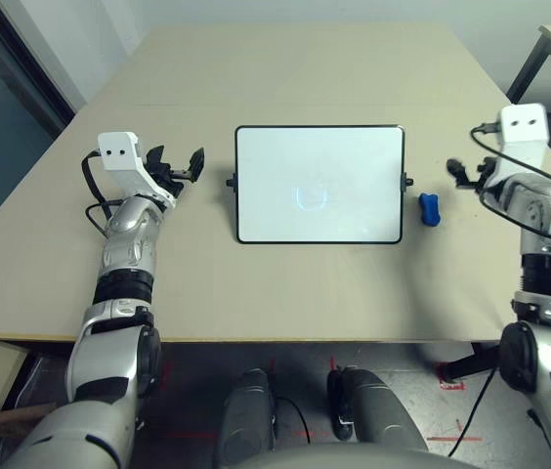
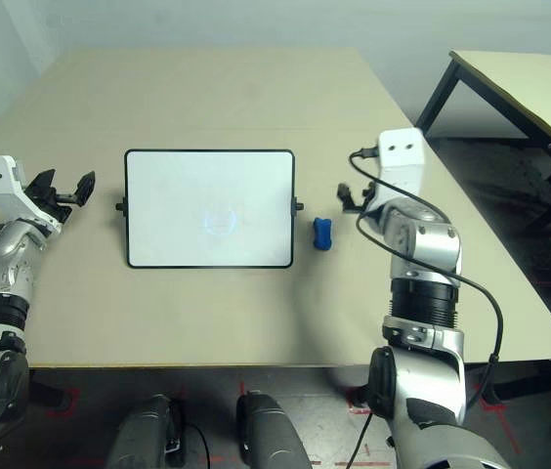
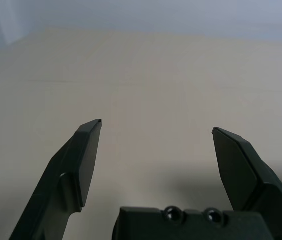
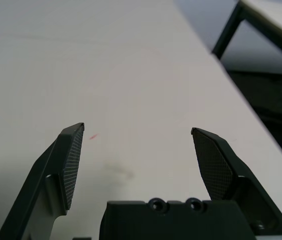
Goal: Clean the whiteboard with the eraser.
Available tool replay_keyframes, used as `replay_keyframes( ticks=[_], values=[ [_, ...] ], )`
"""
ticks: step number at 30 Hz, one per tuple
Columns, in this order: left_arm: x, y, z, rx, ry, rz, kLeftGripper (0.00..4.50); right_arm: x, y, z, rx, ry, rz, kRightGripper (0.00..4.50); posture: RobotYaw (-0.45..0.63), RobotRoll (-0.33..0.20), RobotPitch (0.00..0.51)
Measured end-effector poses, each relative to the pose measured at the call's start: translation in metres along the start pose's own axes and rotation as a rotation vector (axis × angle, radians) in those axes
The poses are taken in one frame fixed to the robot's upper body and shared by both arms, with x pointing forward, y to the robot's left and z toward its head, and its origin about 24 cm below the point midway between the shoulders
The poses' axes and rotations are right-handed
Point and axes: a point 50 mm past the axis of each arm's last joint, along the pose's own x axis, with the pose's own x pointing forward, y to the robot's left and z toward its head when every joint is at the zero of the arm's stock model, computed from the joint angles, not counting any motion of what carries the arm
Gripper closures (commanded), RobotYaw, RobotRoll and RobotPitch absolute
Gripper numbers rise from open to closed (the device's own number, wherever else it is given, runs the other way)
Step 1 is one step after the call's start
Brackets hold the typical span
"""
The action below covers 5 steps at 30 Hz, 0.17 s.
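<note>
The whiteboard (image 1: 354, 166) stands in the middle of the tan table (image 1: 305, 283), with a faint bluish ring (image 1: 310, 198) near its centre. Just off its right short side lies the small blue eraser (image 1: 430, 209), alone on the tabletop. My right gripper (image 1: 461, 172) hovers a little beyond and to the right of the eraser, open and holding nothing; the right wrist view shows its fingers (image 4: 73, 155) wide apart over bare table. Left of the board, my left gripper (image 1: 178, 162) is open and empty too, fingers (image 3: 88, 155) spread.
A second table (image 2: 520, 88) with black legs stands off to the right, past the table's right edge. A black cable (image 2: 373, 230) loops around my right wrist. Bare tabletop stretches behind and in front of the board.
</note>
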Motion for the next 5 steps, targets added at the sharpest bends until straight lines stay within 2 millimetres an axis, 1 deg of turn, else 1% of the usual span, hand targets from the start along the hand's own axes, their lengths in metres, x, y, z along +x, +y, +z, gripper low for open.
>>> replay_keyframes(
  ticks=[2,3,5],
  values=[
    [-0.001,0.004,-0.002,0.009,-0.005,0.035,0.00,-0.001,-0.010,-0.022,-0.016,-0.018,-0.033,0.02,-0.14,0.000,0.095],
    [-0.002,0.007,-0.004,0.017,-0.004,0.053,0.00,-0.002,-0.014,-0.035,-0.019,-0.007,-0.047,0.02,-0.13,0.000,0.079],
    [-0.004,0.010,-0.007,0.026,0.002,0.073,0.00,-0.006,-0.021,-0.060,-0.021,0.012,-0.074,0.02,-0.12,0.000,0.066]
  ],
)
